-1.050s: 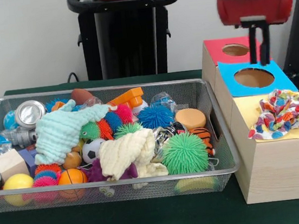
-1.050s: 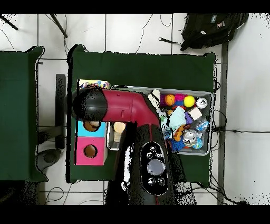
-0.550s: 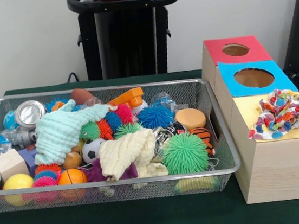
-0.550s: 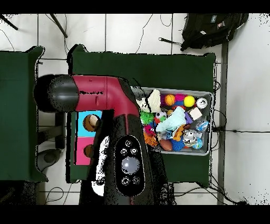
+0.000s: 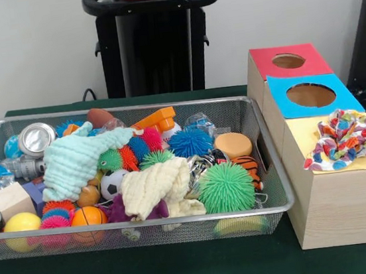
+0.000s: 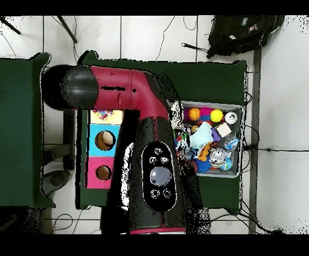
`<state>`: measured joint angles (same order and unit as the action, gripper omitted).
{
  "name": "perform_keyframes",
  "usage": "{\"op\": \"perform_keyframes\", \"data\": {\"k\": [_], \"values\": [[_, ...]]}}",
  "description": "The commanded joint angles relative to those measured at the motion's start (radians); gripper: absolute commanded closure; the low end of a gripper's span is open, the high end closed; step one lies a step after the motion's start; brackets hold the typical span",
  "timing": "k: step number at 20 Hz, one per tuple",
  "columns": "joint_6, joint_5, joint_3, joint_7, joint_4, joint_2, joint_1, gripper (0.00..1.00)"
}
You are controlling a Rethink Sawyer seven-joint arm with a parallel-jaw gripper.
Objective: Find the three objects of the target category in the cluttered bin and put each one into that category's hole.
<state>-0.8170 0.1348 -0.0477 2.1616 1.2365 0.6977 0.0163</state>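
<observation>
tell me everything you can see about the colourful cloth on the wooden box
The cloth is a crumpled, soft-looking fabric, white with spots of red, blue, yellow, green and orange. It lies bunched in folds on the yellow panel at the near end of the wooden box, toward its right edge, just in front of the blue panel. It seems to cover where that panel's hole would be. Nothing else touches it.

even, soft indoor light fills the frame; the silver metal can lid [image 5: 36, 137] at upper left glints, faint shadows under the wire mesh bin [image 5: 266, 160].
</observation>
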Motion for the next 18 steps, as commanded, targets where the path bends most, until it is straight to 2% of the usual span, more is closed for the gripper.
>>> {"op": "perform_keyframes", "data": {"k": [1,11,18], "values": [[-0.061,-0.016,0.007,0.100,-0.019,-0.092,0.065,1.00],[-0.012,-0.054,0.007,0.055,-0.041,-0.151,0.093,1.00],[0.011,-0.032,-0.013,0.080,-0.076,-0.186,0.087,1.00]]}}
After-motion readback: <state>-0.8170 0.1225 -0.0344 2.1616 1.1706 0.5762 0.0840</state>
